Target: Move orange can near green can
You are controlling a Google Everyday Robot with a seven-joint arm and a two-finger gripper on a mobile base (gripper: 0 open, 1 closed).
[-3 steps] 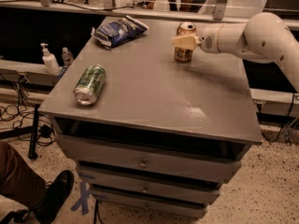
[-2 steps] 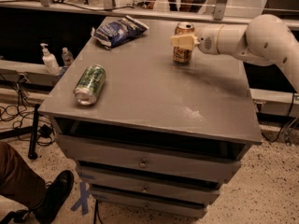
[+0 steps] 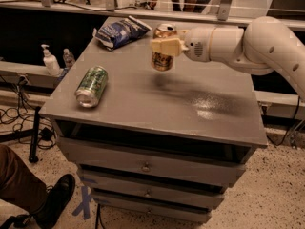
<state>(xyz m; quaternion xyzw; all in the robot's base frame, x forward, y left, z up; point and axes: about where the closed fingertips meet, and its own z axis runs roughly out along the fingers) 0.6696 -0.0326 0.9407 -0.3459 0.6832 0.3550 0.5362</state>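
The orange can (image 3: 163, 60) is upright and held a little above the grey cabinet top (image 3: 157, 97), near the back middle. My gripper (image 3: 164, 46) reaches in from the right on the white arm and is shut on the orange can around its upper half. The green can (image 3: 91, 86) lies on its side near the left edge of the top, well to the left and in front of the orange can.
A blue crinkled chip bag (image 3: 120, 31) lies at the back left of the top. Pump bottles (image 3: 49, 61) stand on a ledge to the left. A person's leg and shoe (image 3: 33, 197) are at the lower left. Drawers (image 3: 145, 166) face front.
My gripper has carried the orange can to the left and lifted it off the top. The green can and the chip bag have not moved.
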